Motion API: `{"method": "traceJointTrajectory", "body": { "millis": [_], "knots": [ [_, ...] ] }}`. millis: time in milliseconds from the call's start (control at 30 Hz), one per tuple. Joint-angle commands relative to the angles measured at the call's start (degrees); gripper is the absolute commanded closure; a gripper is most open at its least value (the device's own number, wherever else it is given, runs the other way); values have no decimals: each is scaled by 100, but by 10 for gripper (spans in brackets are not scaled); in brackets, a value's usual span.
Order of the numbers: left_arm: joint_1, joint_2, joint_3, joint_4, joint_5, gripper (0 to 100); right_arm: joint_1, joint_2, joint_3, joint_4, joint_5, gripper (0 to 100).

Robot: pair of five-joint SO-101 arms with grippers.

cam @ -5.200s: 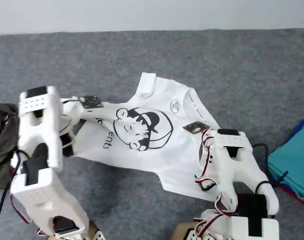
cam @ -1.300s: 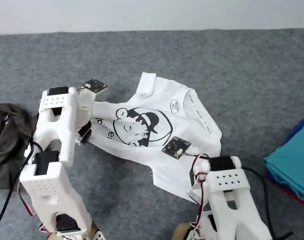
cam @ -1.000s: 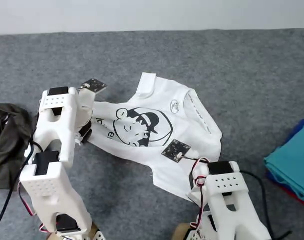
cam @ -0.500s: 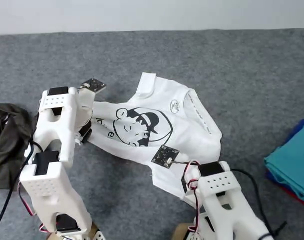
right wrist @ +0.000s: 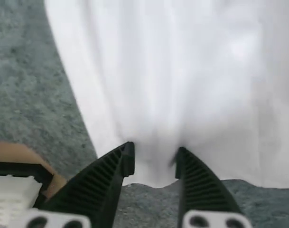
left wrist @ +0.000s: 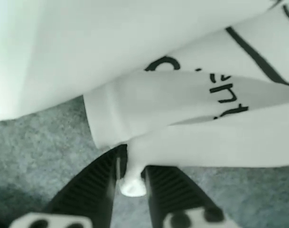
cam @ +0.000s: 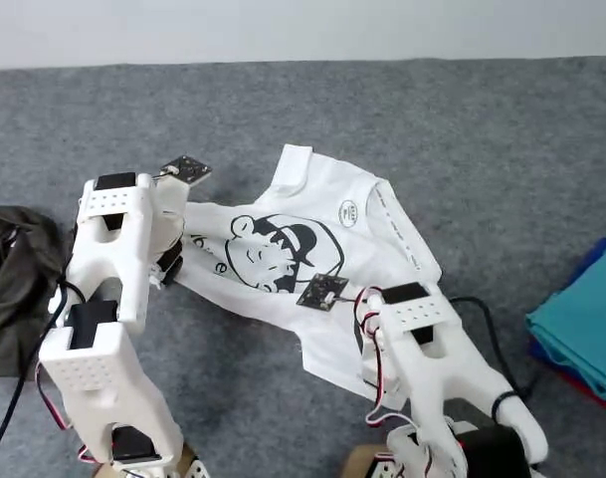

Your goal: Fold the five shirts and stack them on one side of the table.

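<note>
The white shirt point(cam: 382, 249), bearing a black cartoon head point(cam: 283, 254), dark lettering point(cam: 215, 267) and a round neck label point(cam: 349, 210), lies rumpled mid-table point(cam: 482, 129), one edge pinched tight in the left gripper point(left wrist: 132, 173), its near hem between the right gripper's point(right wrist: 153, 164) parted jaws.

We see a white shirt point(cam: 382, 234) with a black cartoon face on its front lying rumpled and unfolded, print up, in the middle of the grey table point(cam: 482, 139). The edge of it nearest the dark shirt is bunched into a fold pinched by the left gripper point(left wrist: 132, 166). The dark shirt point(cam: 14, 269) sits in a loose heap at the left edge of the high view, and at the right edge a teal shirt point(cam: 581, 324) lies folded flat on red and blue layers.
</note>
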Motion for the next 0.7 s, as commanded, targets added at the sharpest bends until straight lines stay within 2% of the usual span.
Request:
{"method": "traceJointTrajectory", "body": {
  "millis": [0, 133, 300, 500, 667],
  "knots": [
    [9, -378, -198, -70, 26, 998, -119, 400, 79, 57, 79, 952],
    [9, -378, -198, -70, 26, 998, -119, 400, 79, 57, 70, 988],
    [9, -378, -198, -70, 18, 998, -48, 391, -211, 180, 62, 987],
    [9, -378, -207, -44, 18, 998, 629, 198, -1336, 365, 123, 987],
    [44, -378, -207, -44, 26, 998, 963, 198, -2180, 242, 466, 987]
  ]
}}
